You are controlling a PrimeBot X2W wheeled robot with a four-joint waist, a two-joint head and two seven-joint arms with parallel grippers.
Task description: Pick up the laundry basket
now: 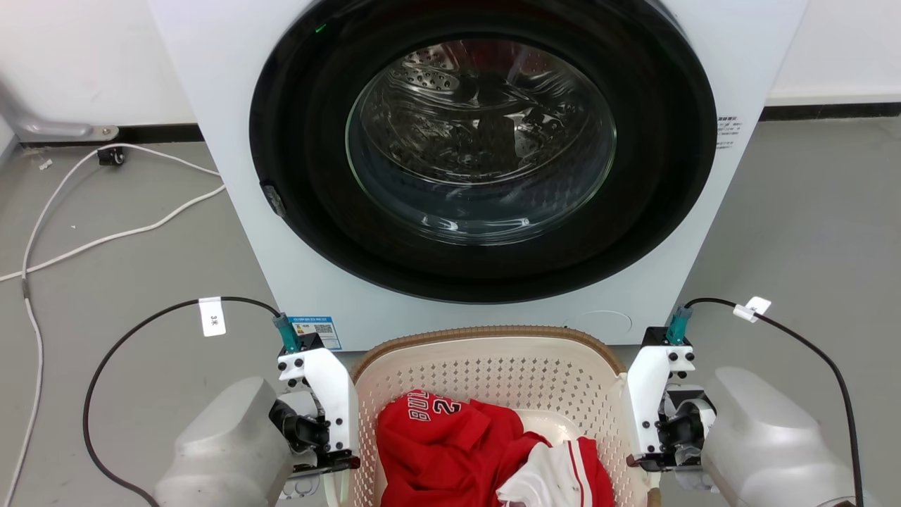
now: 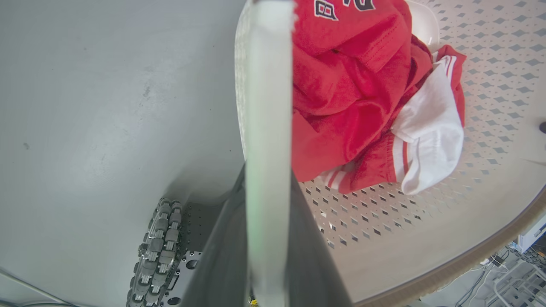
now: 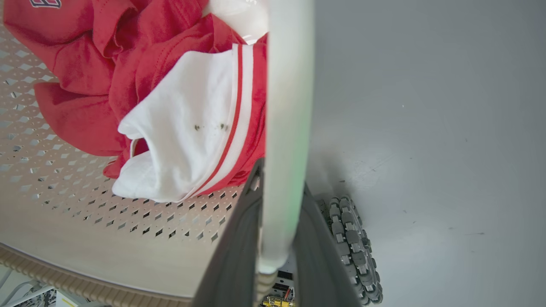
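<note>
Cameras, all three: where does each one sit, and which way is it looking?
Head view: on the head, facing forward and down at the washer and basket; left forearm and right forearm show at the bottom corners.
Left wrist view: on the left wrist, looking down along the left claw, clamped on the left handle, at the floor.
Right wrist view: mirrored, right claw on the right handle.
Both wrist views share the red shirt.

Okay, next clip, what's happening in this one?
The robot has the laundry basket by both white side handles: the left gripper and the right gripper are each shut on one. Red and white clothes lie inside. The basket is right in front of the washer, door closed. Whether it is off the floor, I cannot tell.
</note>
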